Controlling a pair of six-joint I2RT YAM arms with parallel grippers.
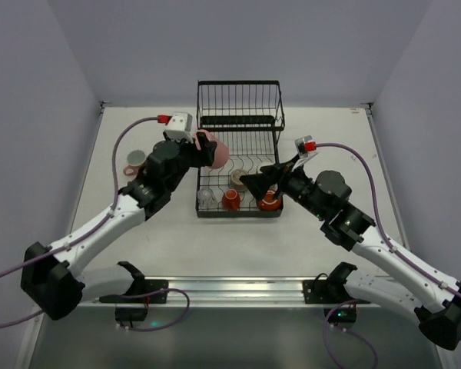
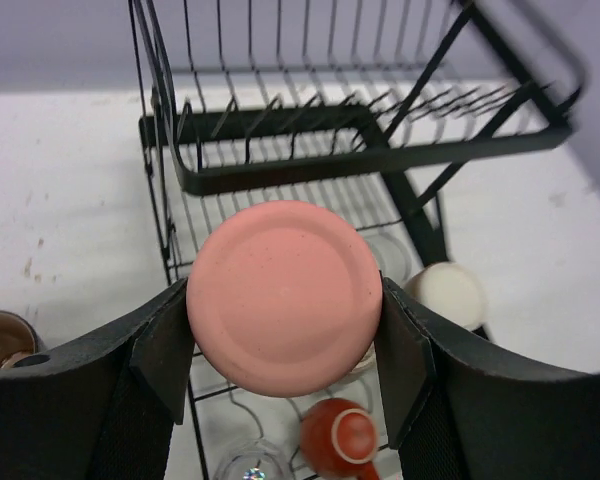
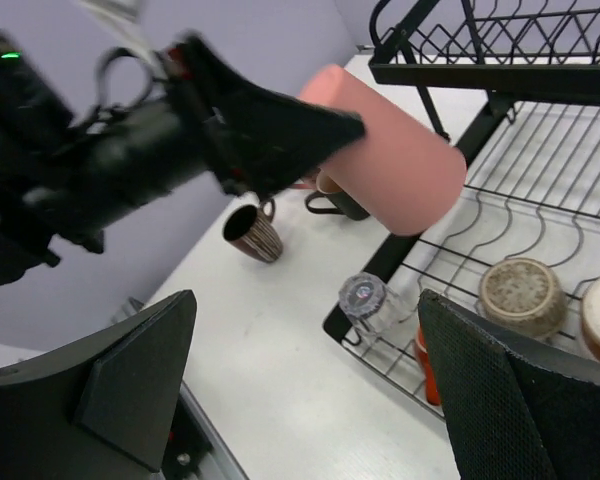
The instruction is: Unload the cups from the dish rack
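Observation:
My left gripper is shut on the tall pink tumbler and holds it on its side above the left edge of the black wire dish rack. The left wrist view shows the tumbler's round base clamped between both fingers. My right gripper is open and empty above the lower tray. In the tray are a clear glass, an orange-red cup, a beige-grey cup and a cream cup. A second orange-red cup lies under my right gripper.
A brown striped mug and a black mug stand on the table left of the rack. A pinkish mug stands further left. The raised rear basket holds no cups that I can see. Walls close in the table.

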